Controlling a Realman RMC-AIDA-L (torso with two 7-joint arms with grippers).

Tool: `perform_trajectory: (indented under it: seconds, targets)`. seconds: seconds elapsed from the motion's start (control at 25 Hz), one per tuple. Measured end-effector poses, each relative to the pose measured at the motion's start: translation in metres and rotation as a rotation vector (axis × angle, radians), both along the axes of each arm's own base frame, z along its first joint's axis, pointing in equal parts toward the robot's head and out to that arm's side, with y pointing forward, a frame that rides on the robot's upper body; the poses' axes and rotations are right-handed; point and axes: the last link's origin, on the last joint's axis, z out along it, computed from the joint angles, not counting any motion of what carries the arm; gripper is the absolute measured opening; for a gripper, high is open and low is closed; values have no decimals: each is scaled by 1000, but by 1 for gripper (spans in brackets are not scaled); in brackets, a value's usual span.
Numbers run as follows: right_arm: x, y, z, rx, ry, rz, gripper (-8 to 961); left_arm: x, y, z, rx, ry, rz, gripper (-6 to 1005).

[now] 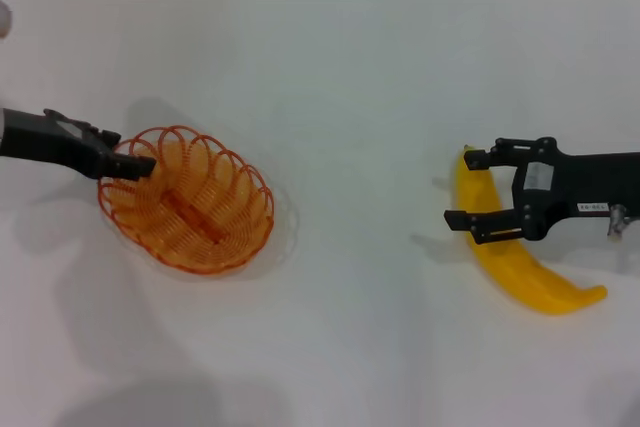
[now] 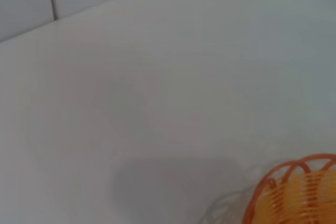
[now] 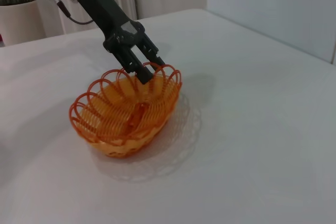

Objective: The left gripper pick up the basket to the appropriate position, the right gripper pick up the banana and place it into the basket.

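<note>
Basket [image 1: 190, 202] first — it sits on the white table [image 1: 350, 77] at the left, and the left gripper [image 1: 138, 164] has its fingers open by the scalloped rim at the far-left end. Close them, then lift it level and slowly so the thin wire doesn't slip. Well apart on the right, the banana [image 1: 520, 267] lies flat; the right gripper [image 1: 468, 189] hovers over its upper end, jaws spread — it should close across the thick middle.
</note>
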Motion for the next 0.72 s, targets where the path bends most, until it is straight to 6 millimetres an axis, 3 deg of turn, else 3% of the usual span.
perform_trajectory:
  seconds: [0.72]
  targets:
    - [1,0,-1,-6,-2,-2,891,0,2,-6,2,13,-8,628]
